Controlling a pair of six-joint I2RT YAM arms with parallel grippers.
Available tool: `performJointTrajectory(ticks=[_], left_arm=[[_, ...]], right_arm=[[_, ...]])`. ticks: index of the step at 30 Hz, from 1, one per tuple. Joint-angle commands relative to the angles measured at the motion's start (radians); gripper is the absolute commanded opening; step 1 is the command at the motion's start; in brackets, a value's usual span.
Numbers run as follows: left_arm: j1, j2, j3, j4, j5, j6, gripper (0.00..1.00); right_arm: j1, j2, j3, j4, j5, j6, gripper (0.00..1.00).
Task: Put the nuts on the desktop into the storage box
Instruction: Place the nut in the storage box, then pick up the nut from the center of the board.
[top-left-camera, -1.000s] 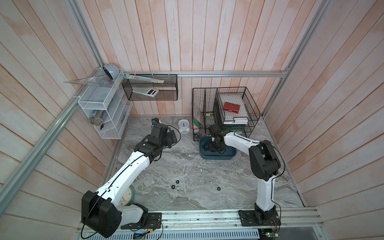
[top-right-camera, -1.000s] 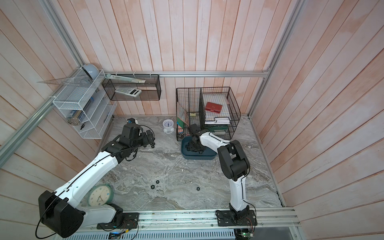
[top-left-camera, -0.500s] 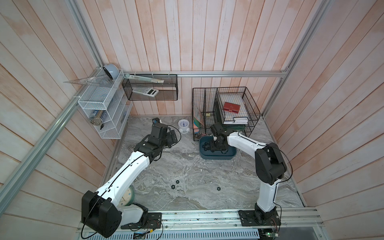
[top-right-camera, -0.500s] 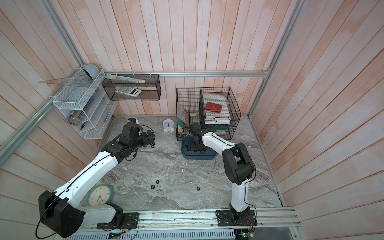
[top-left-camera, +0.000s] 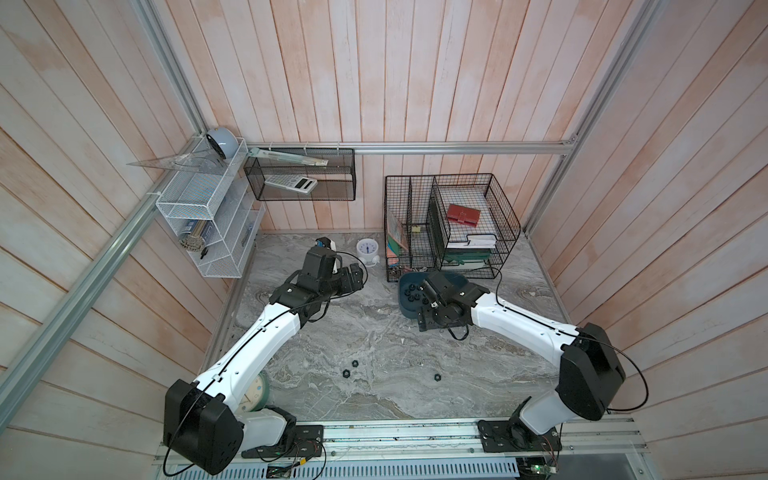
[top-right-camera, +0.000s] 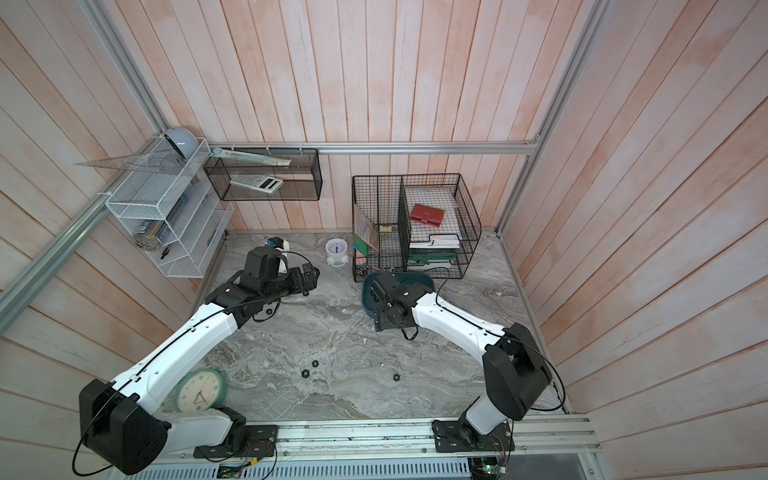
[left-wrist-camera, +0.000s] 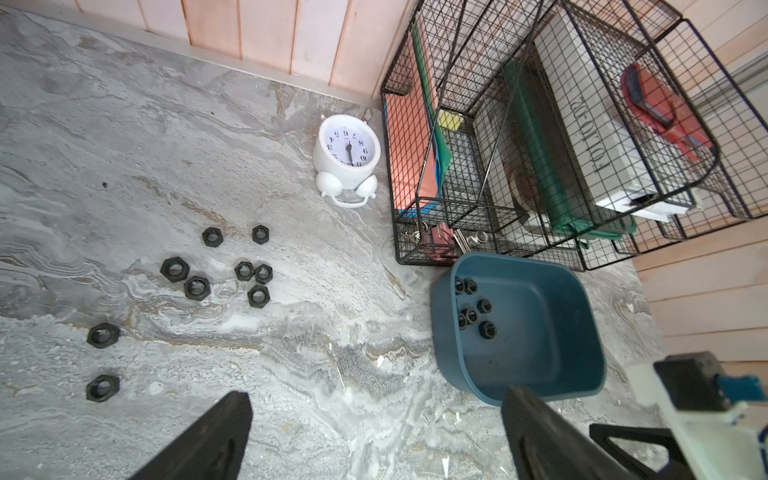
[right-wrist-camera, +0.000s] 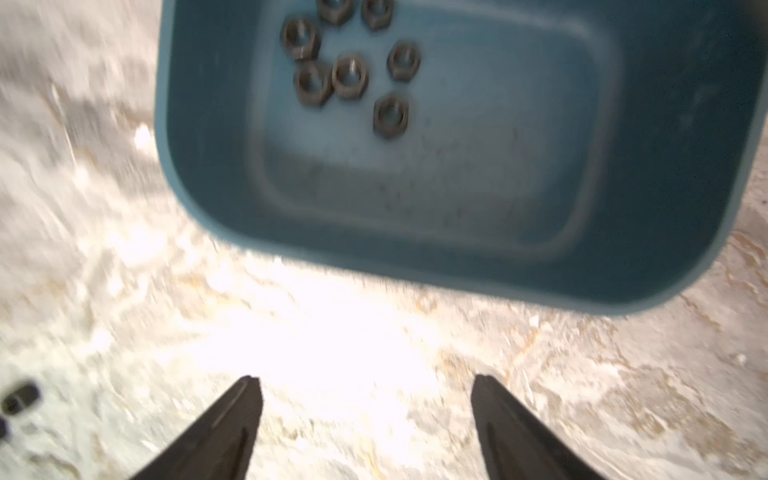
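Note:
The teal storage box (top-left-camera: 405, 300) (left-wrist-camera: 540, 332) stands on the marble desktop (top-left-camera: 374, 332) in front of the wire baskets. Several black nuts (left-wrist-camera: 478, 307) (right-wrist-camera: 351, 77) lie in it. More nuts (left-wrist-camera: 245, 270) lie scattered on the desktop near my left gripper, and three nuts (top-left-camera: 355, 363) (top-right-camera: 396, 377) lie toward the front. My right gripper (right-wrist-camera: 366, 379) (top-left-camera: 428, 291) hangs open and empty at the box's near side. My left gripper (left-wrist-camera: 378, 397) (top-left-camera: 357, 276) is open and empty above bare marble, left of the box.
A white alarm clock (left-wrist-camera: 347, 151) lies near the back wall. Black wire baskets (left-wrist-camera: 540, 124) with books stand right behind the box. A white mesh rack (top-left-camera: 208, 220) hangs on the left wall. A round green clock (top-left-camera: 255, 395) lies by the left arm's base.
My right gripper's jaws have spread from partly closed to wide open, and the right arm's elbow has swung out toward the front right. The left arm has moved slightly to the right.

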Motion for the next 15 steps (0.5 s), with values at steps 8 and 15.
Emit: performJointTrajectory(ticks=[8, 15], left_arm=[[-0.014, -0.010, -0.044, 0.006, 0.076, 0.005, 1.00], [-0.029, -0.033, -0.072, 0.003, 0.080, -0.002, 1.00]], right_arm=[[0.158, -0.165, -0.194, -0.072, 0.092, 0.263, 0.98], [0.220, -0.191, -0.282, -0.059, 0.097, 0.383, 0.98]])
